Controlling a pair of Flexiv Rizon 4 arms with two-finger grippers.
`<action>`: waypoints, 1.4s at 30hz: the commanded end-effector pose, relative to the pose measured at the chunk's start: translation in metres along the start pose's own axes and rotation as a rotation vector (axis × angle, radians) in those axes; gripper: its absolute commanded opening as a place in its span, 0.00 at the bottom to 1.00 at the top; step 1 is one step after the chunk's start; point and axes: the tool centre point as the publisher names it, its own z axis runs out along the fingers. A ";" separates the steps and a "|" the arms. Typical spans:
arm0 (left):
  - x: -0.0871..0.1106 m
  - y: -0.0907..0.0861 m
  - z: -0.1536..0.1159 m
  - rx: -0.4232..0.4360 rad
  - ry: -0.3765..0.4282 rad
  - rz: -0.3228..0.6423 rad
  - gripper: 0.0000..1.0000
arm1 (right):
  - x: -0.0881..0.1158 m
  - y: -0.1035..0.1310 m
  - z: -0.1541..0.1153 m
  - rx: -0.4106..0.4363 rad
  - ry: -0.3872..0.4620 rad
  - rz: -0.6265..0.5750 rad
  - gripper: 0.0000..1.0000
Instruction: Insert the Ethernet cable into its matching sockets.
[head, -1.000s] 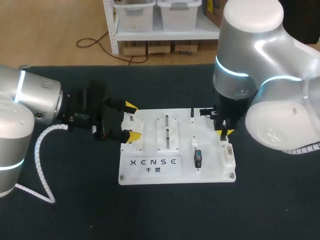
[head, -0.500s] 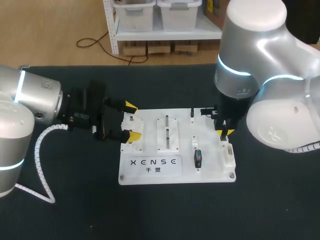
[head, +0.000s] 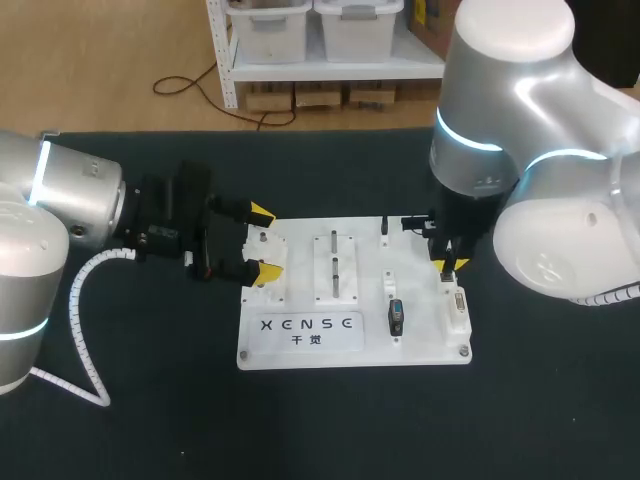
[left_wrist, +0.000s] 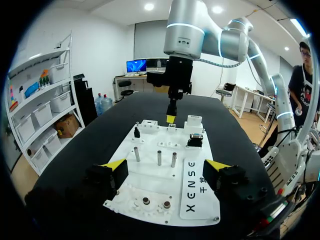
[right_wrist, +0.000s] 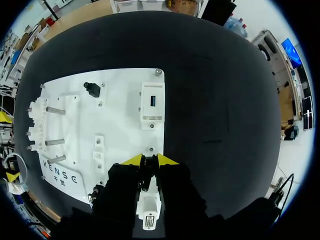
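Note:
The white socket board (head: 300, 345) lies mid-table. My right gripper (head: 447, 265) hangs over its right edge. In the right wrist view its yellow tips (right_wrist: 150, 160) stand close together on a small dark plug, above the board (right_wrist: 120, 120), between a white block with a blue port (right_wrist: 152, 105) and a white connector block (right_wrist: 148, 207). My left gripper (head: 263, 240) stands open around the board's left end. In the left wrist view its fingers (left_wrist: 165, 165) straddle the board (left_wrist: 165, 195), and the right gripper (left_wrist: 171, 118) is at the far end.
On the board stand three metal pegs (head: 335, 265), a small black plug (head: 384, 238) at the back and a black and blue connector (head: 397, 318) near the front. The left arm's white corrugated hose (head: 80, 330) curls over the dark tabletop.
The right arm's upper body has shifted slightly to the right. Its gripper stays over the same spot, and the left arm has not moved.

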 end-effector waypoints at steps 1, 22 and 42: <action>0.002 -0.001 0.000 -0.003 -0.007 0.003 1.00 | 0.000 -0.001 0.007 -0.001 0.000 0.000 0.00; 0.002 -0.001 0.000 -0.003 -0.007 0.003 1.00 | 0.009 0.006 0.024 -0.006 0.031 0.012 1.00; 0.002 -0.001 0.000 -0.003 -0.007 0.003 1.00 | 0.009 0.006 0.024 -0.006 0.031 0.012 1.00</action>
